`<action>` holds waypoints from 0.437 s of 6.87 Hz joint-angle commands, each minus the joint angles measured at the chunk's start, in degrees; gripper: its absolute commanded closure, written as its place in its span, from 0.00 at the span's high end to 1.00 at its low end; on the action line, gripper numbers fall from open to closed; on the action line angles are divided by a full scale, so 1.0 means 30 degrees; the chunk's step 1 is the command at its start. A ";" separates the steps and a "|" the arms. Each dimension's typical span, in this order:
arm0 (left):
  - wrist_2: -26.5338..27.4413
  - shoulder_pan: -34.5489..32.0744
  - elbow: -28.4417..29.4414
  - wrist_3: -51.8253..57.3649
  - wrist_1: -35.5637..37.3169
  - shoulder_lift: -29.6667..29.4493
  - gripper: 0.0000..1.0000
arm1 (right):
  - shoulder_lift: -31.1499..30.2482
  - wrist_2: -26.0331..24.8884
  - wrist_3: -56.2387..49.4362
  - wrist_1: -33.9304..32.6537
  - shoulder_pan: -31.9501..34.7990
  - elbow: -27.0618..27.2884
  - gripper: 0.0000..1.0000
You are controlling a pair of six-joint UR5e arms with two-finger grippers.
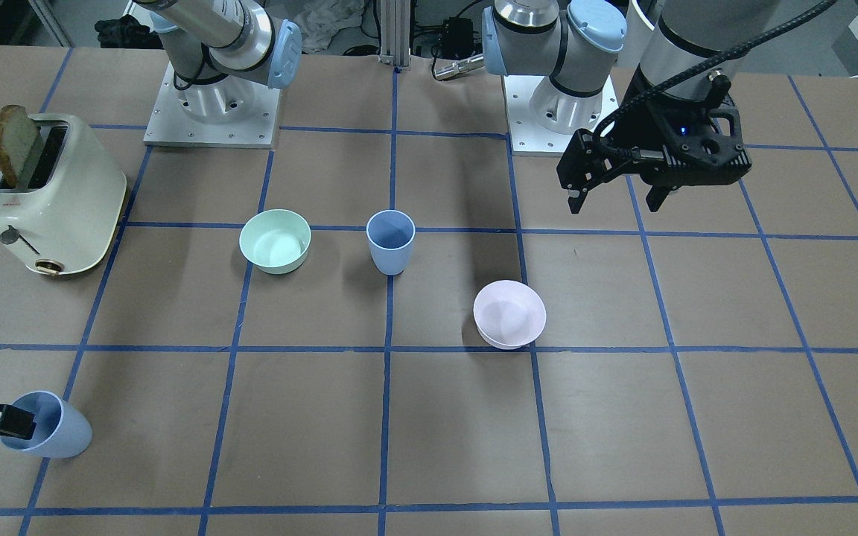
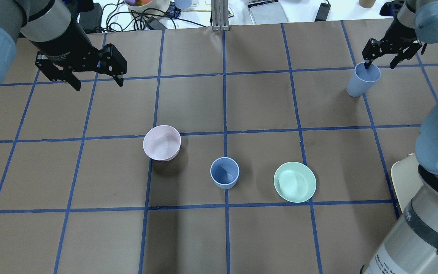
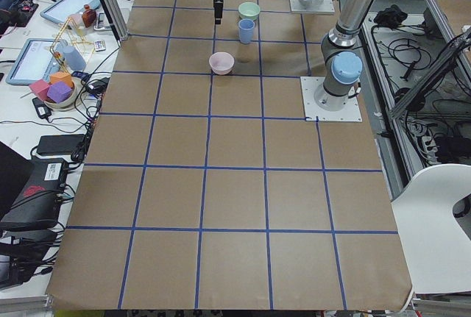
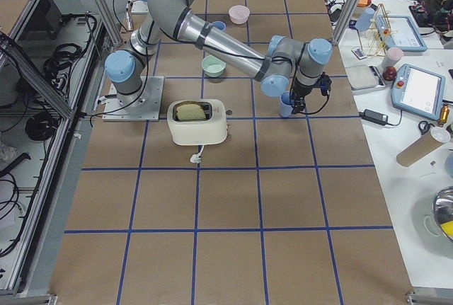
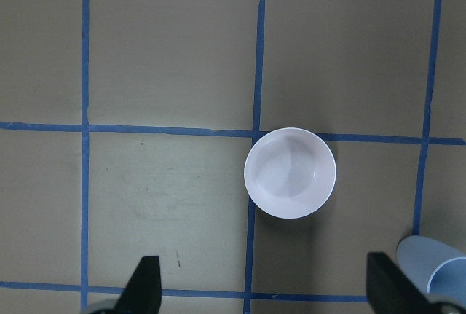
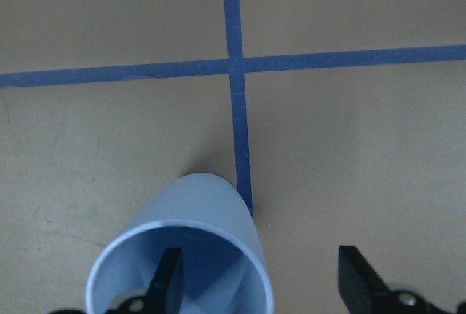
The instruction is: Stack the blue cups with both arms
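My right gripper (image 2: 380,65) is at the far cup (image 2: 357,86), well apart from the pink bowl (image 2: 162,143). Its jaws are spread wide. 1 finger (image 6: 166,285) hangs inside the cup and the other outside, so the wall sits between them, not squeezed yet. The other cup (image 2: 224,173) stands near the pink bowl. My left gripper (image 2: 99,86) is spread too, holds nothing, and I think it is nearer that cup.

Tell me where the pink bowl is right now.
In the overhead view the pink bowl sits left of centre, up-left of the central blue cup.
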 commanded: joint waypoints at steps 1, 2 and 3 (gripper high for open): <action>0.0000 0.0011 -0.0001 0.0000 -0.0029 0.0000 1.00 | 0.0009 0.0001 -0.0387 -0.0006 0.0000 0.0360 0.20; 0.0000 -0.0018 -0.0001 0.0000 -0.0029 0.0029 1.00 | -0.0020 0.0030 -0.0650 -0.0006 0.0000 0.0362 0.14; 0.0000 0.0011 0.0028 0.0000 0.0000 0.0001 1.00 | -0.0137 0.0059 -0.0624 0.0023 0.0000 0.0362 0.07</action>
